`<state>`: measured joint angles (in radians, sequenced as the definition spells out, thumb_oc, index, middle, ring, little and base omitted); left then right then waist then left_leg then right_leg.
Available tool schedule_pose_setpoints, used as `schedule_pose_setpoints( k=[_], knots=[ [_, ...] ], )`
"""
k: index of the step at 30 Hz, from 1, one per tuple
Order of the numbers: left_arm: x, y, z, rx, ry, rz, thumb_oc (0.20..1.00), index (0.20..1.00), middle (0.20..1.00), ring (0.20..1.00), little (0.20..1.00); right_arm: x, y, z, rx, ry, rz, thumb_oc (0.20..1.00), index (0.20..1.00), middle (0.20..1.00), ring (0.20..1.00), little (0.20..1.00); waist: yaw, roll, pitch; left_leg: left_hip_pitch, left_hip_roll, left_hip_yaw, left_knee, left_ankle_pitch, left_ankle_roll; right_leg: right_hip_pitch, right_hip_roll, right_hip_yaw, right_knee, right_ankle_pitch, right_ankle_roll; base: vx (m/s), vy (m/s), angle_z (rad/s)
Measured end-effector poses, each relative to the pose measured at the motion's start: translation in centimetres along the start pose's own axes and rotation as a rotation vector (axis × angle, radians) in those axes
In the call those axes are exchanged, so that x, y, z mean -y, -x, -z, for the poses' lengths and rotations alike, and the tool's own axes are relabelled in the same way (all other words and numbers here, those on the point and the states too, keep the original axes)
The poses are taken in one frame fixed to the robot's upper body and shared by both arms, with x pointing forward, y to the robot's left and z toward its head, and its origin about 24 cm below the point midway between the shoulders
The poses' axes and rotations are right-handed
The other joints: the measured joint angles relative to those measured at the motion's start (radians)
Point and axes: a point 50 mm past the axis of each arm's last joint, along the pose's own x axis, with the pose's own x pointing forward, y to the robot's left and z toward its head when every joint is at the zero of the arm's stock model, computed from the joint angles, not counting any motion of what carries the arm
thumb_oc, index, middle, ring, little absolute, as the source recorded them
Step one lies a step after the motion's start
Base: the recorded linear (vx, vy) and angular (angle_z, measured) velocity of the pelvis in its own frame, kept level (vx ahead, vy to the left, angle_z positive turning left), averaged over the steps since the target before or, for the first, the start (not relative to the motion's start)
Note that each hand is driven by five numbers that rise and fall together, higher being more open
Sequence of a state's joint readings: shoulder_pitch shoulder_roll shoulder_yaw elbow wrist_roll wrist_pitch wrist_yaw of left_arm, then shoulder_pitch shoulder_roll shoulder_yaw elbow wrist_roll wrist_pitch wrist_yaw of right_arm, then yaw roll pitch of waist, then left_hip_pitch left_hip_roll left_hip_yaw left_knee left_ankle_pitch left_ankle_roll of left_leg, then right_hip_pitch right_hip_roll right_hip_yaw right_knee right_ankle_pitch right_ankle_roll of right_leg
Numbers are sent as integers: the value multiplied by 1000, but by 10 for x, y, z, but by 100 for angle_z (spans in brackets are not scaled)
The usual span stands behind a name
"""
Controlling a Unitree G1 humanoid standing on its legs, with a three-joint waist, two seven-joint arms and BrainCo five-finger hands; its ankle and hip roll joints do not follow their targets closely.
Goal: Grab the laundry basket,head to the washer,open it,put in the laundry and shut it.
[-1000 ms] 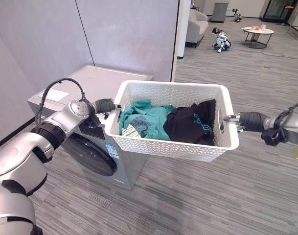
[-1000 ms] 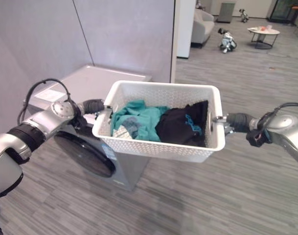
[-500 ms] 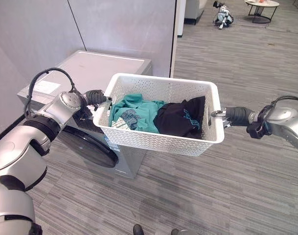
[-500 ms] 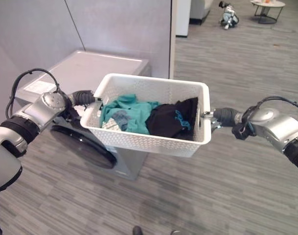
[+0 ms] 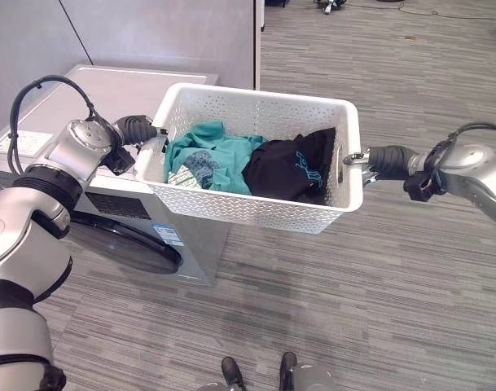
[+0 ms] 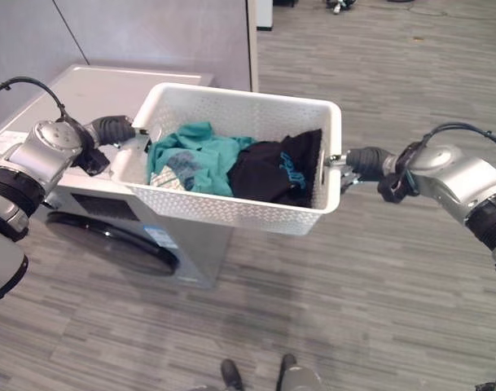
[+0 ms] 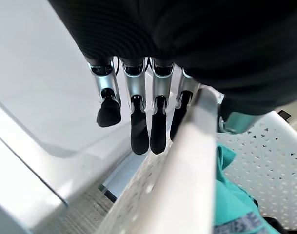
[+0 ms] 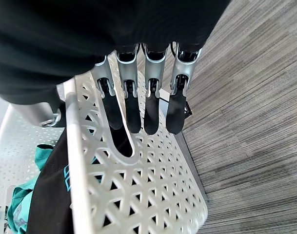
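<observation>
A white perforated laundry basket [image 5: 256, 213] hangs in the air between my two hands, with a teal garment [image 5: 203, 155] and a black garment [image 5: 292, 167] inside. My left hand [image 5: 138, 129] grips its left rim, fingers [image 7: 141, 131] curled down the outer wall. On the opposite end my right hand [image 5: 378, 159] pinches the rim at the handle slot, fingers [image 8: 153, 112] lying along the outside. The grey washer [image 5: 93, 85] stands below the basket's left end, its dark round door [image 5: 125, 244] on the front.
A grey partition wall [image 5: 150, 32] rises behind the washer. Striped grey carpet [image 5: 394, 285] stretches out in front of and to the right of the washer.
The whole view has tilted down and shifted, so the camera moved. The basket stays held in both hands, and its left end now hangs over the washer's right side.
</observation>
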<state>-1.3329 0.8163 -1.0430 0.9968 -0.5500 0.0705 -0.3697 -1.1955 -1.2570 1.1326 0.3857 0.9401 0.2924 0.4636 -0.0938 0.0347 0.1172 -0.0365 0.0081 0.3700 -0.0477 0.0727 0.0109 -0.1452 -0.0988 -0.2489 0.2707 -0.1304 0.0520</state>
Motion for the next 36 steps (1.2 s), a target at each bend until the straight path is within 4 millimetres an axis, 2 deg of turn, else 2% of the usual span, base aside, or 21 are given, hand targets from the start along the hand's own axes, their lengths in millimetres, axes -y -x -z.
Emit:
schedule_pose_setpoints(
  k=[3, 4, 5, 6, 10, 13, 14, 15, 16, 17, 18, 19, 21, 23, 25, 26, 27, 28, 30, 33, 36],
  knots=[
    [-3, 2, 2, -7, 12, -11, 200, 200, 200, 200, 200, -6, 2, -6, 22, 16, -29, 200, 200, 200, 200, 200, 14, -41, 18, -71, 22, -26, 203, 1, -36, 39, -12, 1, -21, 5, -30, 115, -14, 4],
    [-3, 1, 3, -14, 15, -11, 200, 200, 200, 200, 200, -8, 2, -7, 26, 26, -43, 200, 200, 200, 200, 200, 26, -45, 20, -95, 44, -60, 268, 0, -47, 68, -17, 2, -48, 17, -46, 142, 83, 3],
    [-2, 1, 3, -16, 18, -11, 200, 200, 200, 200, 200, -10, 5, -6, 23, 24, -52, 200, 200, 200, 200, 200, 23, -51, 23, -112, 77, -35, 313, -22, -80, 99, -18, -17, -79, 26, -57, 74, 67, 30],
    [0, -1, 1, -11, 20, -3, 200, 200, 200, 200, 200, -9, 8, -3, 14, 19, -53, 200, 200, 200, 200, 200, 8, -55, 21, -111, 132, 13, 316, -41, -97, 131, -12, -44, -115, 37, -65, 39, 113, 52],
    [1, -2, 4, -17, 17, 1, 200, 200, 200, 200, 200, -7, 9, -1, 9, 13, -48, 200, 200, 200, 200, 200, 6, -45, 10, -104, 173, -59, 152, -23, -126, 112, 2, -14, -132, 53, -56, 124, 188, -5],
    [6, -5, 7, -33, 22, 7, 200, 200, 200, 200, 200, -11, 1, 6, -24, 2, -52, 200, 200, 200, 200, 200, 1, -34, 5, -142, 267, -50, 86, 25, -187, 93, 34, 3, -135, 67, -64, 266, 356, -32],
    [6, -5, 7, -34, 22, 8, 200, 200, 200, 200, 200, -10, 1, 5, -24, 0, -47, 200, 200, 200, 200, 200, 1, -27, 4, -132, 266, -65, 77, 36, -189, 95, 35, 21, -139, 72, -48, 311, 465, -47],
    [6, -5, 8, -38, 23, 7, 200, 200, 200, 200, 200, -10, 3, 1, -4, 5, -45, 200, 200, 200, 200, 200, -2, -1, -8, -111, 219, -81, 76, 49, -172, 96, 16, 37, -143, 75, -17, 301, 494, -43],
    [7, -6, 7, -32, 25, 8, 200, 200, 200, 200, 200, -9, 7, 1, -5, 9, -40, 200, 200, 200, 200, 200, -6, 47, -19, -89, 200, -84, 83, 105, -132, 96, 17, 39, -134, 70, 0, 243, 492, -24],
    [8, -6, 8, -26, 27, 8, 200, 200, 200, 200, 200, -10, 8, 4, -7, 1, -46, 200, 200, 200, 200, 200, -16, 69, -25, -67, 184, -74, 64, 55, -95, 95, -1, 43, -108, 56, 24, 170, 363, 7],
    [10, -7, 8, -26, 19, 15, 200, 200, 200, 200, 200, -13, 9, 5, -14, 3, -58, 200, 200, 200, 200, 200, -23, 63, -25, -68, 128, -73, 81, 50, -83, 86, -55, 48, -83, 54, 37, 212, 556, 7],
    [15, -9, 4, -23, 2, 36, 200, 200, 200, 200, 200, -9, 12, 9, -11, -18, -35, 200, 200, 200, 200, 200, -10, 78, -33, -79, 60, -53, 114, -8, -29, 66, -137, 59, -45, 32, 88, 114, 341, 11],
    [19, -12, -2, -4, -10, 44, 200, 200, 200, 200, 200, -9, 14, 13, -39, -14, -42, 200, 200, 200, 200, 200, -2, 80, -45, -108, 8, -47, 140, -48, -20, 42, -203, 75, -42, 34, 131, 77, 273, -1],
    [15, -11, 0, -5, 4, 27, 200, 200, 200, 200, 200, -16, 7, 19, -53, -22, -76, 200, 200, 200, 200, 200, 4, 69, -52, -128, -33, -18, 163, -73, 1, 13, -242, 79, -54, 66, 159, 71, 342, -15],
    [4, -6, 0, -1, 10, -1, 200, 200, 200, 200, 200, -23, -2, 14, -35, -24, -102, 200, 200, 200, 200, 200, 18, 67, -61, -156, -34, 21, 191, -100, 36, 0, -254, 70, -89, 114, 171, 123, 296, -47],
    [-4, -2, 1, -6, 12, -28, 200, 200, 200, 200, 200, -27, -8, 11, -23, -24, -112, 200, 200, 200, 200, 200, 36, 68, -63, -154, -26, 64, 176, -105, 44, -17, -255, 41, -110, 158, 159, 167, 320, -103],
    [-11, 2, 3, -9, 24, -48, 200, 200, 200, 200, 200, -33, -13, 7, -10, -19, -134, 200, 200, 200, 200, 200, 62, 68, -63, -141, -24, 99, 148, -108, 48, -27, -256, -54, -123, 197, 136, 130, 293, -132],
    [-17, 7, 9, -30, 24, -67, 200, 200, 200, 200, 200, -40, -18, 3, 3, -14, -168, 200, 200, 200, 200, 200, 73, 62, -67, -102, -29, 122, 90, -91, 37, -16, -241, -141, -127, 199, 156, 115, 218, -88],
    [-17, 7, 12, -42, 21, -67, 200, 200, 200, 200, 200, -42, -19, 3, 3, -15, -173, 200, 200, 200, 200, 200, 54, 41, -79, -88, -41, 120, 71, -90, 33, 13, -228, -137, -171, 200, 160, 90, 174, -22],
    [-19, 10, 21, -69, 19, -68, 200, 200, 200, 200, 200, -46, -28, 0, 18, -32, -189, 200, 200, 200, 200, 200, 53, 28, -87, -54, -22, 134, 25, -70, 30, -6, -148, -102, -105, 123, 146, 64, 101, -23],
    [-20, 12, 24, -82, 25, -73, 200, 200, 200, 200, 200, -48, -31, -4, 29, -33, -197, 200, 200, 200, 200, 200, 50, 14, -96, -35, -9, 113, 7, -46, 30, -27, -38, -1, -46, 24, 57, 59, 48, 5]
  ],
)
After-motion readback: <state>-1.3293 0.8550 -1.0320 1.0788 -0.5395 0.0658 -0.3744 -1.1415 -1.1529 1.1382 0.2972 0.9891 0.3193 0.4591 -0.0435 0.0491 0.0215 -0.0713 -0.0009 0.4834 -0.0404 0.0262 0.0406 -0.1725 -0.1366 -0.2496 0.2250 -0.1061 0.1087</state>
